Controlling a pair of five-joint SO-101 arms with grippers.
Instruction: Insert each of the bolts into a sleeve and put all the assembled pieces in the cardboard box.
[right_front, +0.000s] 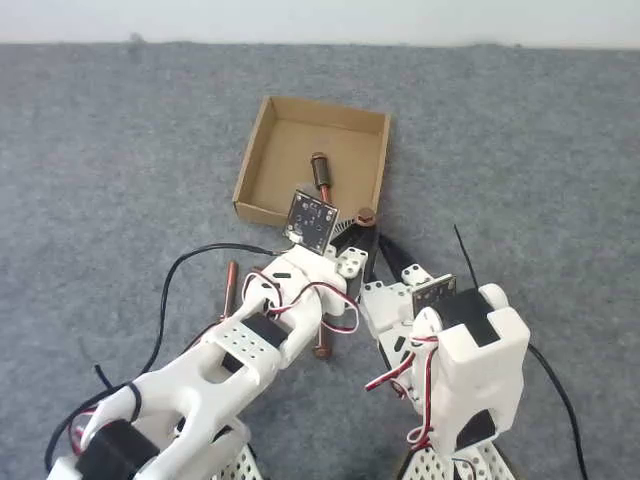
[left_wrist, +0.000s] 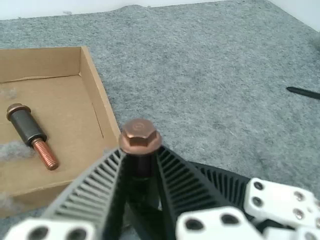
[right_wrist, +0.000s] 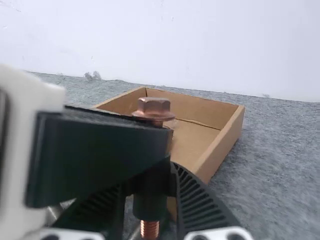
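A copper bolt (left_wrist: 140, 137) stands upright in a black sleeve (right_wrist: 150, 192), just outside the near right corner of the cardboard box (right_front: 258, 150). My left gripper (left_wrist: 140, 157) is shut on this piece right under the bolt's head. My right gripper (right_wrist: 150, 200) is closed around the sleeve lower down, with the threaded end (right_wrist: 149, 227) poking out below. From above, the bolt head (right_front: 365, 215) shows between both grippers. One assembled bolt and sleeve (right_front: 321, 176) lies inside the box (left_wrist: 95, 100), and it also appears as the assembled piece (left_wrist: 27, 134) in the left wrist view.
A loose copper bolt (right_front: 232, 285) lies on the grey carpet left of the left arm. Another bolt end (right_front: 320, 348) pokes out under that arm. A black cable (right_front: 170, 300) loops at the left, and a black tie (right_front: 465, 255) lies by the right arm.
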